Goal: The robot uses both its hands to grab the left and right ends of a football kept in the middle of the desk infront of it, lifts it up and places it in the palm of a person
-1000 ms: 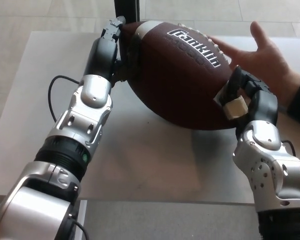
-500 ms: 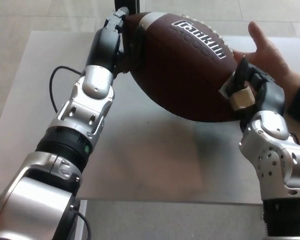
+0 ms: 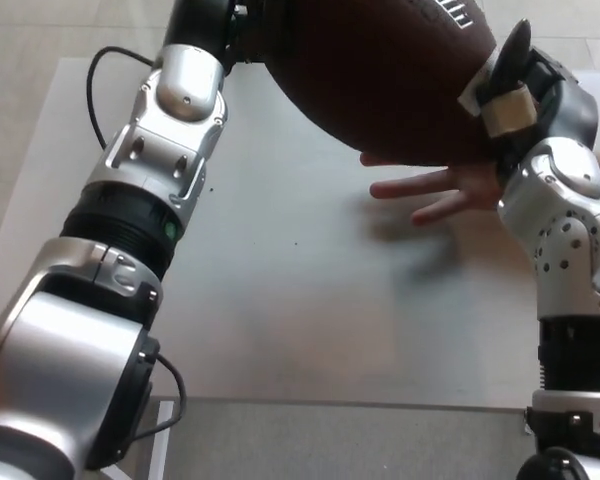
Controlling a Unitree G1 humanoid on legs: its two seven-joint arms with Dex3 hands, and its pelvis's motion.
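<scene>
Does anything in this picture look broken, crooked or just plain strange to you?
Nothing looks damaged or spilled. The football is held up between the left hand and right hand, tilted and cut off by the picture's top edge. A person's hand reaches in beneath it. A tan pad on the right hand's fingers looks a bit makeshift.

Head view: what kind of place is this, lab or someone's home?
Probably a lab or office test area, though not certain. A plain grey desk stands on a pale tiled floor, bare except for the handover: both robot hands hold a football above a person's open palm. No household items show.
</scene>
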